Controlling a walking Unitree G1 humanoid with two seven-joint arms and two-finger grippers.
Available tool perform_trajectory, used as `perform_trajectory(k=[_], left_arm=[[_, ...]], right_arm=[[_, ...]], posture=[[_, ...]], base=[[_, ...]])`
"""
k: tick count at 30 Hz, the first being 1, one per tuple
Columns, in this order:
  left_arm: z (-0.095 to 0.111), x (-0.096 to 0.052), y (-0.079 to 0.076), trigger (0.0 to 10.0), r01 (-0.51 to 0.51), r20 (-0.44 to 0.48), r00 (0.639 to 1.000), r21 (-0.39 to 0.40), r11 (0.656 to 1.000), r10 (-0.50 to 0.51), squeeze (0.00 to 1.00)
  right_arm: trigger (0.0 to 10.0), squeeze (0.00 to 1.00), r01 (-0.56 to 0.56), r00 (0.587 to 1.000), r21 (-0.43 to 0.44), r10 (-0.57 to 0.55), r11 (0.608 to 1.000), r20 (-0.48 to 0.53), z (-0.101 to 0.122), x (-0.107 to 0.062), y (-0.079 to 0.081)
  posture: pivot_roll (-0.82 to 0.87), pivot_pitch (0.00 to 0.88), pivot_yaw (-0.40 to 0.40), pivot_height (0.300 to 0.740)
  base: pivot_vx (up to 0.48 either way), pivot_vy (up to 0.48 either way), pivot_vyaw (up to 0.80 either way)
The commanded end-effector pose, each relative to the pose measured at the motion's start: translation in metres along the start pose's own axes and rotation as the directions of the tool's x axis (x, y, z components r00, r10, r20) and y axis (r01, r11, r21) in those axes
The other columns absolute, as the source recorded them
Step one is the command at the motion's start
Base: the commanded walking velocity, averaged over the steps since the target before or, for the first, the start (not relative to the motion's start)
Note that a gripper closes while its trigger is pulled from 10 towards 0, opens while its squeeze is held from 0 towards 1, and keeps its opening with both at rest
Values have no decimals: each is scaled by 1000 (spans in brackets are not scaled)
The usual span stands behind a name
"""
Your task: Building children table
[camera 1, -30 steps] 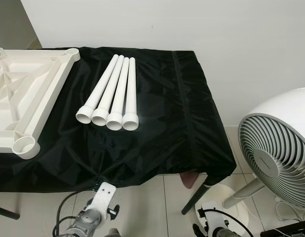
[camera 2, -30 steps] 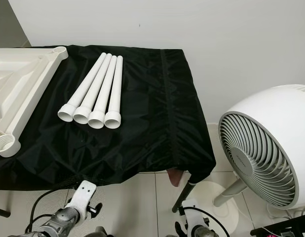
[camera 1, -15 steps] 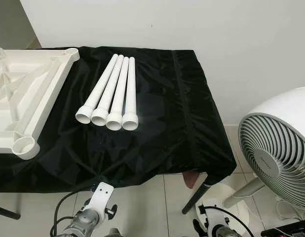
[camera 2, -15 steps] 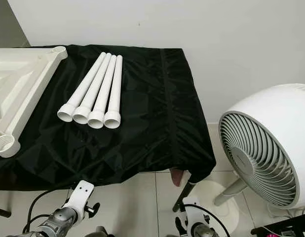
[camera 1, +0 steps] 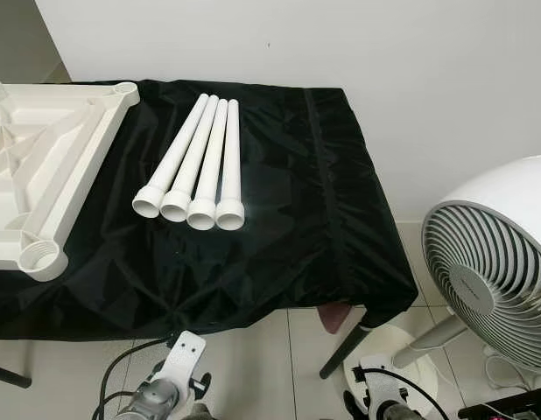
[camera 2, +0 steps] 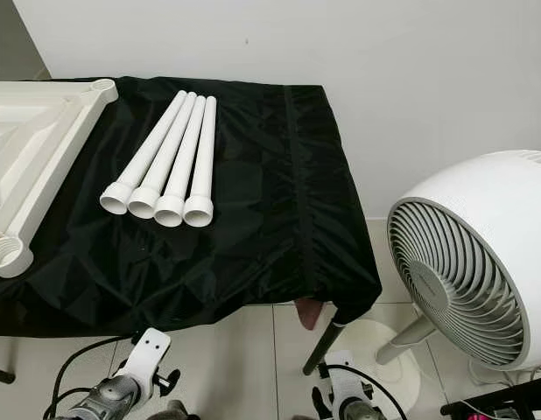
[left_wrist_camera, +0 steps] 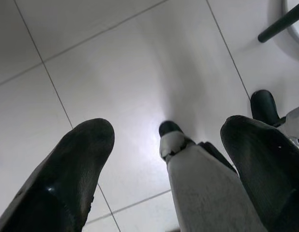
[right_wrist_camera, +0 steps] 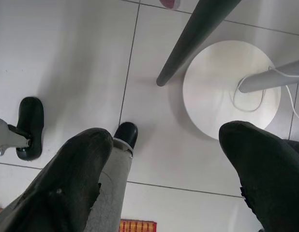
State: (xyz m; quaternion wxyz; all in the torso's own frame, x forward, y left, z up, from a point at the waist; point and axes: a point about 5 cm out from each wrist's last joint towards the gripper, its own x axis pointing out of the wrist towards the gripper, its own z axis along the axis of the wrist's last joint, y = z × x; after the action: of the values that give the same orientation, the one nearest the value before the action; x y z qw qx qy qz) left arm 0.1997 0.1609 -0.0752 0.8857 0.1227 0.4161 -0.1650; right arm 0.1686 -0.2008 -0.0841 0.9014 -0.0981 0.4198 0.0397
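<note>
Tabletop (camera 1: 43,166), white and lying underside up, rests on the left of a table draped in black cloth (camera 1: 288,219), with four white legs (camera 1: 196,162) side by side just to its right, flared ends toward the robot. Both arms hang low before the table's near edge: left gripper (left_wrist_camera: 164,159) and right gripper (right_wrist_camera: 164,154) point down at the tiled floor (left_wrist_camera: 115,58), fingers spread wide, holding nothing. A white fan (camera 1: 494,262) stands right of the table, its round base (right_wrist_camera: 231,87) beside a dark table leg (right_wrist_camera: 193,38)
</note>
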Motion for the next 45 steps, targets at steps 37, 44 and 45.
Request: perform_trajectory(k=[37, 44, 45], left_arm=[[-13, -2, 3, 10000, -122, -76, 990, -46, 991, 119, 0], [-12, -2, 4, 10000, -126, -77, 989, -46, 991, 123, 0], [-12, -2, 4, 10000, -126, -77, 989, -46, 991, 123, 0]], right_arm=[[10000, 0, 13, 997, 1, -13, 1000, -72, -17, -4, 5], [10000, 0, 7, 997, -9, -7, 1000, -78, -18, -4, 6], [10000, 0, 7, 997, -9, -7, 1000, -78, -18, -4, 6]], posture=[[-83, 0, 17, 740], [-76, 0, 16, 740], [-76, 0, 16, 740]], base=[[0, 136, 0], [0, 403, 0], [0, 405, 0]])
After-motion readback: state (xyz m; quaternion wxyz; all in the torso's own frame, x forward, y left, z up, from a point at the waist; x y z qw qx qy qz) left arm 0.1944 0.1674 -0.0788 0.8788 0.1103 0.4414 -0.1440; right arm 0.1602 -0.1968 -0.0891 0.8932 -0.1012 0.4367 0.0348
